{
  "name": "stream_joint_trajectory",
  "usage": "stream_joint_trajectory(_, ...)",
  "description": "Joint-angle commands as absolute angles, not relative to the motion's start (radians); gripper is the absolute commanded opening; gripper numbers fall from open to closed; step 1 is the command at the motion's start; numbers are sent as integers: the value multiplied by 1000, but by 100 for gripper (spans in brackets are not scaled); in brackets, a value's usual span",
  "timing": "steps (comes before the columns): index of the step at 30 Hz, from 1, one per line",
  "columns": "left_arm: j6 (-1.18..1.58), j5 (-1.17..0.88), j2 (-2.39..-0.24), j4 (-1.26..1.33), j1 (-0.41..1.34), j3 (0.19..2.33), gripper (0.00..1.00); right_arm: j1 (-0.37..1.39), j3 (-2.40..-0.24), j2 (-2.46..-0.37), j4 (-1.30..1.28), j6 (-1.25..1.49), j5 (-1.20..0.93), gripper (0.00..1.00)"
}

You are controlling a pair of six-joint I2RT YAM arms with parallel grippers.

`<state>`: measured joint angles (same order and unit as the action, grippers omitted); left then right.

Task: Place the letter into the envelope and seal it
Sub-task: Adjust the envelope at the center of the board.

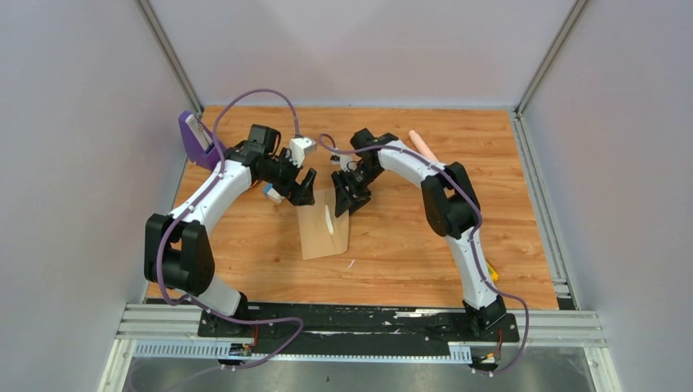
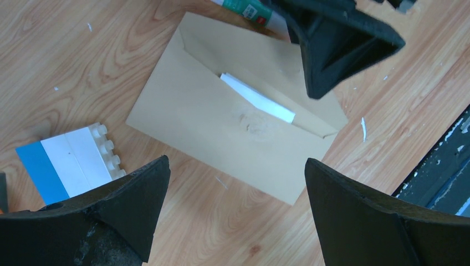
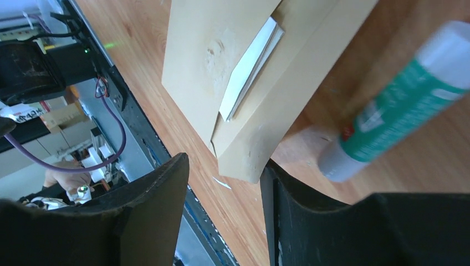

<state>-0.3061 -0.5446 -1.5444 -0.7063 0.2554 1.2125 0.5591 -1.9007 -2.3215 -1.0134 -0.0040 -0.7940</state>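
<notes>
The tan envelope [image 1: 324,233] lies on the wooden table between my two grippers. It also shows in the left wrist view [image 2: 210,127] and the right wrist view [image 3: 202,61]. The letter [image 2: 258,98] is tucked inside, and only a white sliver shows at the mouth [image 3: 249,66] [image 1: 328,220]. The pointed flap [image 3: 294,77] is open, and its tip is raised between my right gripper's fingers, against the inner face of one finger [image 3: 288,188]. My right gripper [image 3: 223,162] [image 1: 343,196] is open. My left gripper [image 2: 237,163] [image 1: 304,189] is open and empty, hovering over the envelope's far left corner.
A green-and-white glue stick [image 3: 404,94] lies beside the flap, also seen in the left wrist view [image 2: 249,8]. A blue-and-white block [image 2: 72,160] lies left of the envelope. A purple holder [image 1: 196,139] stands at the back left, and a pink object [image 1: 422,145] lies at the back right.
</notes>
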Motion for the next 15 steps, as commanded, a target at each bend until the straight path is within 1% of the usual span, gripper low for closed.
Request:
stream_joint_trajectory(1,-337,-555,-1543,-687,256,1213,100,612,-1937,-2317,-1020,-25,-776,51)
stream_joint_trajectory(5,-337,-554,-1543,-687,256,1213,100,620,-1955,-2296,-1013,-17,-659,51)
stream_joint_trajectory(12,-338,-556,-1557,-686,256,1214,100,621,-1985,-2127,-988,-63,-437,51)
stream_joint_trajectory(15,-338,-559,-1565,-688,256,1213,100,620,-2001,-2095,-949,-70,-291,51)
